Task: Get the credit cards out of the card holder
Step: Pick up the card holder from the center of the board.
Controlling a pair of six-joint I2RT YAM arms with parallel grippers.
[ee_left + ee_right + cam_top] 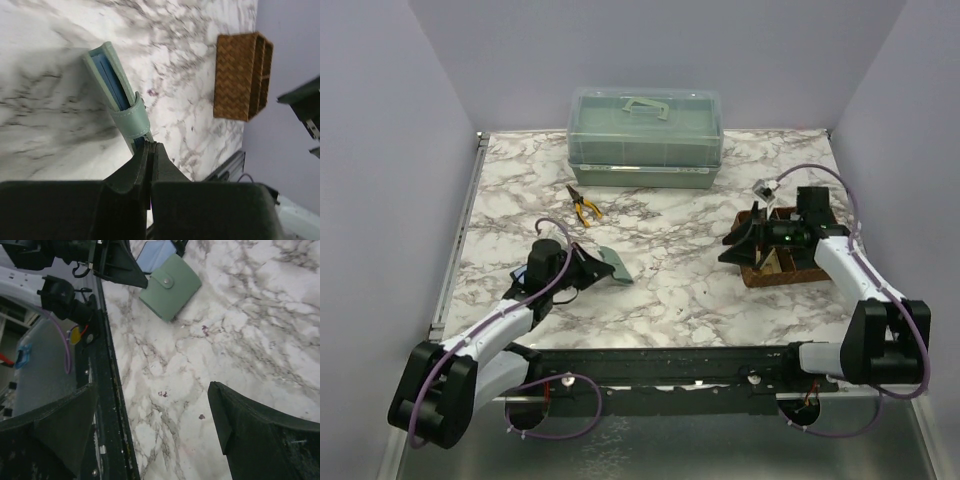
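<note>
No writing, label, brand mark or number is legible anywhere on the marble-topped table (680,290), neither on the grey-green card holder (171,286), the lidded green box (645,135) nor the woven basket (240,77)

The left arm (490,335) reaches forward and inward, low over the counter (680,280). Its left claw (150,145) has both fingers pressed flat together, the tips meeting. The right arm (865,280) stretches up the right side and bends inward at the wrist, and the right claw (152,387) hangs above the counter with its fingers spread wide apart.
</note>
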